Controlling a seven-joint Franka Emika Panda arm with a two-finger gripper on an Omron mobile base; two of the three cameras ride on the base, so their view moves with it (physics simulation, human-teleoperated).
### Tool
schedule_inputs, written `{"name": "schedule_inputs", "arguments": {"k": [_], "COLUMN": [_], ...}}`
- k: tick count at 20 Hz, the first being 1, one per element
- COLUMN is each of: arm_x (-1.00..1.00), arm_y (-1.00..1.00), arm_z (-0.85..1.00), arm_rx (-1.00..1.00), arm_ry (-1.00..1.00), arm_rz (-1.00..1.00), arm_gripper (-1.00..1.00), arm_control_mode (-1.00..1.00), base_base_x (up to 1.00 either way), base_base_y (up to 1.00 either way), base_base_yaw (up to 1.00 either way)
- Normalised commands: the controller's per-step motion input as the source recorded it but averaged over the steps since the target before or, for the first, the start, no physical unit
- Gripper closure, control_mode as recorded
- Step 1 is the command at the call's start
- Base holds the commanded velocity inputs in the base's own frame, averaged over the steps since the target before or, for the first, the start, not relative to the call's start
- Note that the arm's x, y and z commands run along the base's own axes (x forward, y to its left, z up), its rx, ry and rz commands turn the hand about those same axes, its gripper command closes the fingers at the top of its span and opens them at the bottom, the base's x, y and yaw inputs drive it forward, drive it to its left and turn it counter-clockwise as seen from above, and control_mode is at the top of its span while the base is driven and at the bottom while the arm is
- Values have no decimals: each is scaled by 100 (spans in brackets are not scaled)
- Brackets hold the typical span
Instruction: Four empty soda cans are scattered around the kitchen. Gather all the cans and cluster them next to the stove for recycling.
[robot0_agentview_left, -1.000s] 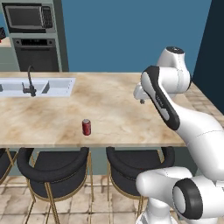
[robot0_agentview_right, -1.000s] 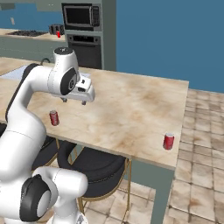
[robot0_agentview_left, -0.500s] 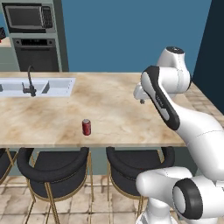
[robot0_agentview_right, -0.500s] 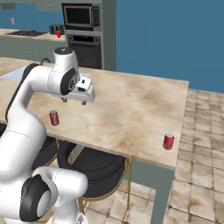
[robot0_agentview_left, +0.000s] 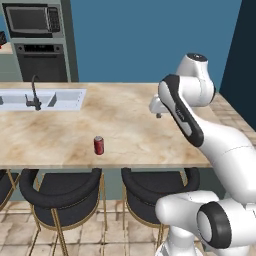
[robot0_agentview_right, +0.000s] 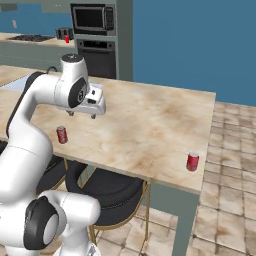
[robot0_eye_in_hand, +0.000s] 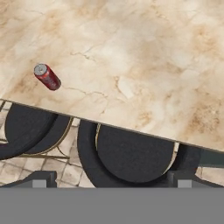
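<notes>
Item, soda cans: one stands upright on the beige marble island counter (robot0_agentview_left: 125, 120) near its front edge, above the black stools, soda can (robot0_agentview_left: 99, 145) to my left and below my hand; a second soda can (robot0_agentview_right: 192, 161) stands at the far right corner of the same counter, well apart from the first; a small red thing that may be a third sits on the back counter just beside the stove (robot0_agentview_right: 29, 38), too small to be sure. Item, my gripper (robot0_agentview_right: 81, 115): hovering above the middle of the island, fingers spread wide, holding nothing and touching nothing. Item, progress: by my reckoning the gathering is barely begun, since both island cans lie far from the cooktop and must each be picked up and carried across the room; the fourth can I cannot place. Item, surface: long veined marble top, bare but for the cans, with a white sink (robot0_agentview_left: 47, 99) and dark faucet at its left end. Item, room: blue walls, grey-green cabinet column holding a microwave (robot0_agentview_right: 94, 18) over a wall oven, tan tiled floor, round black stools tucked under the island
</notes>
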Motion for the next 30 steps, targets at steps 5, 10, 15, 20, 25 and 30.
{"name": "schedule_inputs", "arguments": {"k": [5,10,15,20,25,30], "arm_x": [19,15,17,16,17,11], "arm_y": [26,24,23,23,27,25], "arm_z": [1,-3,-9,-9,-8,-9], "arm_rx": [3,1,0,1,0,0], "arm_ry": [0,0,0,0,0,1], "arm_rz": [11,12,6,5,5,5], "arm_gripper": [-100,-100,-100,-100,-100,-100], "arm_control_mode": [-100,-100,-100,-100,-100,-100], "base_base_x": [0,0,0,0,0,0], "base_base_y": [0,0,0,0,0,0], "base_base_yaw": [0,0,0,0,0,0]}}
